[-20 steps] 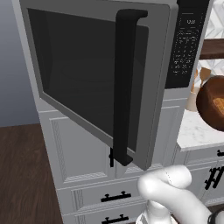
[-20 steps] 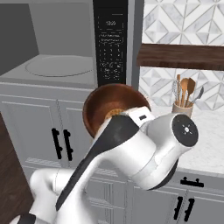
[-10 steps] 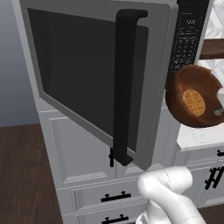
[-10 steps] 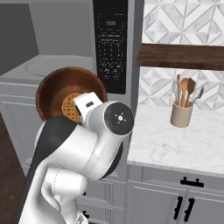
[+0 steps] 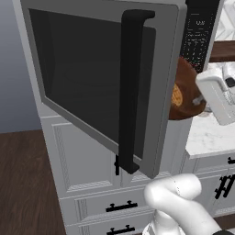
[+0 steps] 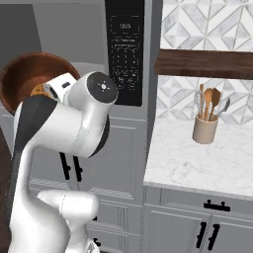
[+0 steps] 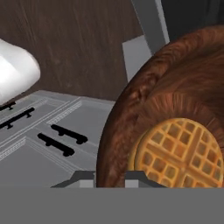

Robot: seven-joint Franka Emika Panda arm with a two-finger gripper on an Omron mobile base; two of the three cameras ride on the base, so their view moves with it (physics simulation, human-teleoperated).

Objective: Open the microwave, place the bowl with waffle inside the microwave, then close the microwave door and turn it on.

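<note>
The microwave door [image 5: 92,82] stands swung open toward me, its black bar handle [image 5: 131,92] facing the base. The microwave [image 6: 126,54] shows its black keypad panel [image 5: 197,36]. The bowl with waffle [image 5: 183,94] hangs tilted just behind the door's free edge, in front of the opening. In the right base view the bowl [image 6: 27,79] sits left of the keypad. My gripper [image 7: 109,177] is shut on the bowl's rim [image 7: 131,109], and the waffle [image 7: 183,151] lies inside. The white hand [image 5: 218,94] is to the right of the bowl.
A marble counter [image 6: 207,163] lies to the right with a beige cup of wooden utensils [image 6: 205,128]. A dark wooden shelf [image 6: 202,64] runs above it. Grey cabinet doors and drawers with black handles [image 5: 119,206] sit below the microwave. Dark wood floor [image 5: 23,183] lies at left.
The arm has swung left, carrying the bowl from over the counter to the microwave opening behind the door's edge. The door stays open.
</note>
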